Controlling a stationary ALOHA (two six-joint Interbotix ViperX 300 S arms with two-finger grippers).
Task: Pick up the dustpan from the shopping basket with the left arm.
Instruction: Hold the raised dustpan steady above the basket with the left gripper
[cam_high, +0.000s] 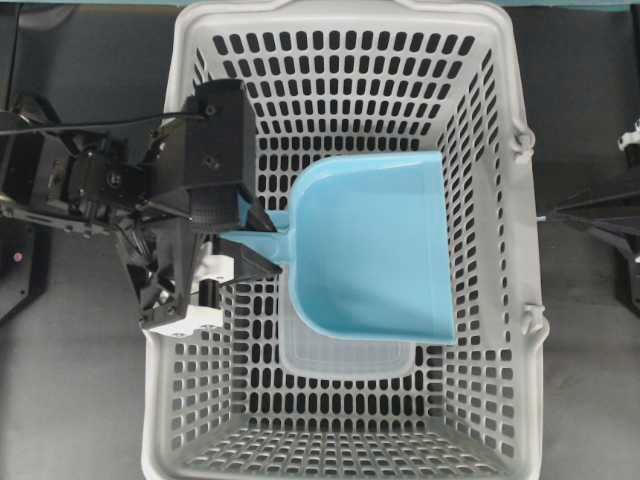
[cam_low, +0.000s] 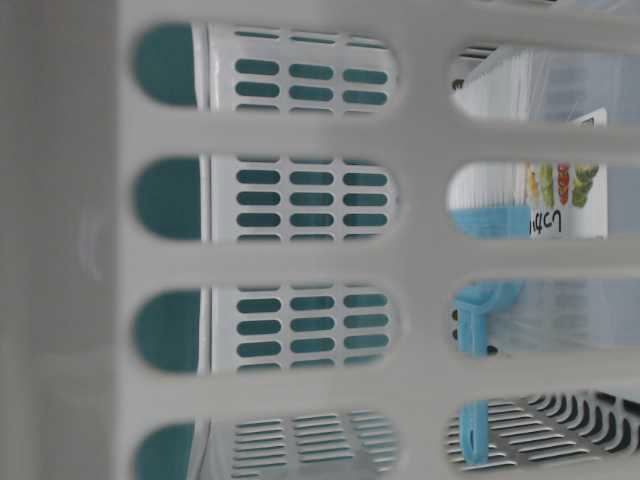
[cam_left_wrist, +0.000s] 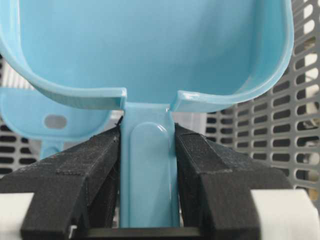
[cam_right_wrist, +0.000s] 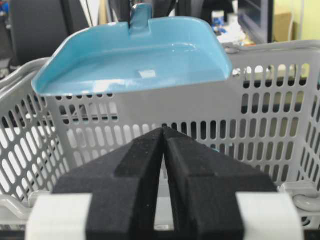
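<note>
Two black arms flank a dark table (cam_high: 80, 380) on which the shopping basket (cam_high: 505, 300) stands; monitors and clutter fill the blurred room behind it in the right wrist view. Reaching in over the basket's left wall, the left arm (cam_high: 120, 185) has its left gripper (cam_left_wrist: 147, 150) clamped on the thin handle of the dustpan (cam_high: 375, 250), whose tray sits raised above the basket rim. The right gripper (cam_right_wrist: 164, 150) waits outside the basket, pads pressed together, holding nothing.
</note>
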